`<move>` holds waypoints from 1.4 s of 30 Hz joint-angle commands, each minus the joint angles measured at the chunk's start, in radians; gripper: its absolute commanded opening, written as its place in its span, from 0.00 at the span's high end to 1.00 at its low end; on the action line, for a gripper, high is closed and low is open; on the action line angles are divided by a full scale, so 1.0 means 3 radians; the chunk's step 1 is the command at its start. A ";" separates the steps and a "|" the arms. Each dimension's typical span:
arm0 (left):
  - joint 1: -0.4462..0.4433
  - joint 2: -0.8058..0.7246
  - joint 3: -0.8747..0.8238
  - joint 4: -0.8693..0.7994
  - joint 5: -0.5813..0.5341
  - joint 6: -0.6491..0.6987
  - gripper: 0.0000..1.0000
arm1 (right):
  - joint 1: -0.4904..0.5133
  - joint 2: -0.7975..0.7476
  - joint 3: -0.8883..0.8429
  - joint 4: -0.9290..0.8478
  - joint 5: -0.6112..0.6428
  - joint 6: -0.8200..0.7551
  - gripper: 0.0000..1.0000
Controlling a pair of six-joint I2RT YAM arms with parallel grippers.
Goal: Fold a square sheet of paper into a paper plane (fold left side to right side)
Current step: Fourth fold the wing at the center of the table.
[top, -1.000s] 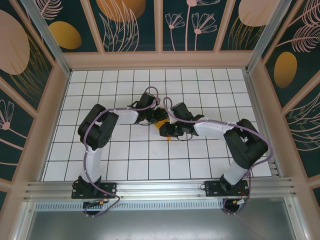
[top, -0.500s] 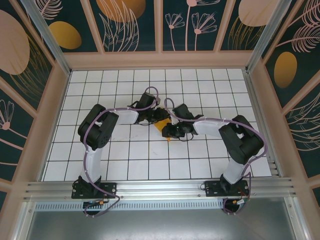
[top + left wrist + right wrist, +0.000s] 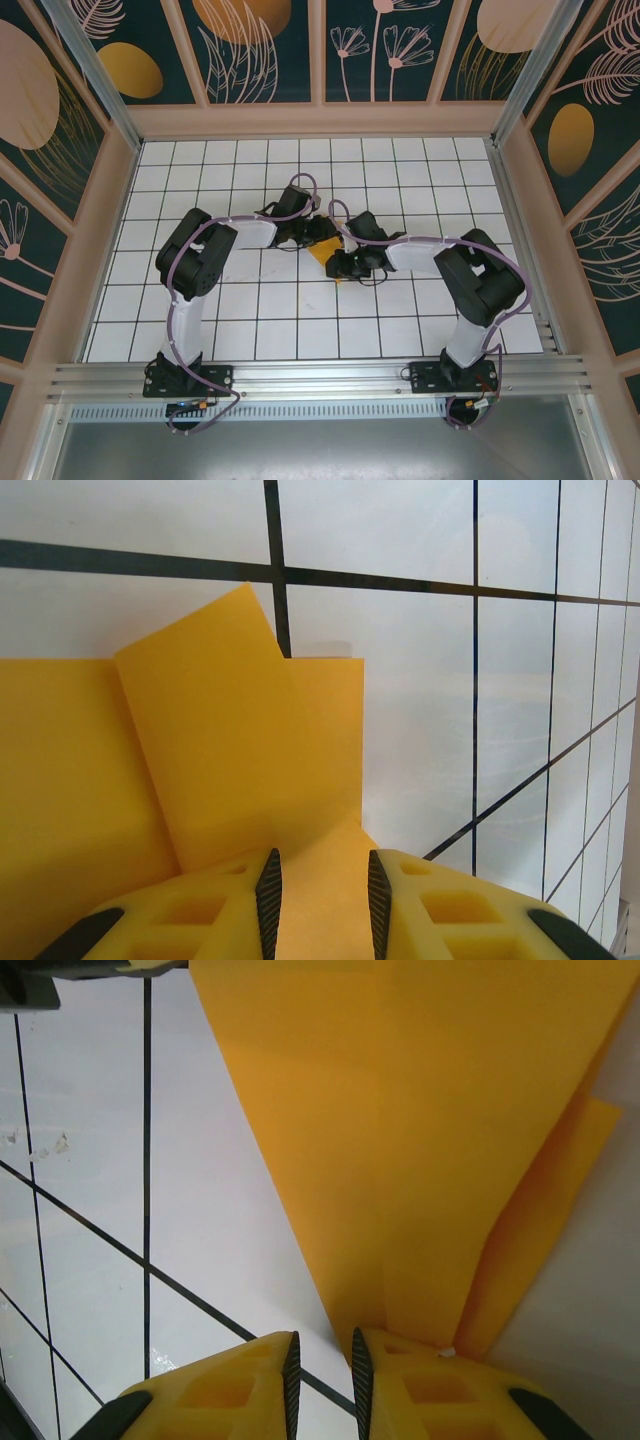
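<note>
White grid desk (image 3: 250, 330), patterned walls around; wide bare tiles on every side. Top view: both arms meet mid-frame over orange paper (image 3: 325, 252), mostly hidden. Left wrist view: left fingers (image 3: 322, 895) part open over folded layers, loose flap tilted above. Right wrist view: right fingers (image 3: 322, 1370) part open at narrow pointed tip; creases sharp, surface smooth.

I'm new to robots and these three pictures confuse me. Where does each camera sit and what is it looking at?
Top external: above and behind, looking down at the white grid table; both arms show, meeting over the orange paper.
Left wrist: on the left arm, looking past the left pincer along the folded paper.
Right wrist: on the right arm, looking past the right pincer at the paper's narrow end.
Shared: all three see that paper and the grid.
</note>
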 commanded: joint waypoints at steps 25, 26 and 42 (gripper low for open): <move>-0.0007 0.0156 -0.0119 -0.0336 -0.0254 0.0020 0.67 | -0.0039 -0.0336 -0.0922 -0.0261 -0.0081 0.0183 0.86; -0.0003 0.0151 -0.0120 -0.0336 -0.0255 0.0022 0.67 | -0.0040 -0.0366 -0.0930 -0.0280 -0.0081 0.0173 0.86; -0.0006 0.0111 -0.0125 -0.0325 -0.0229 0.0006 0.67 | -0.0087 -0.0889 -0.0256 -0.0076 0.0034 0.0088 0.85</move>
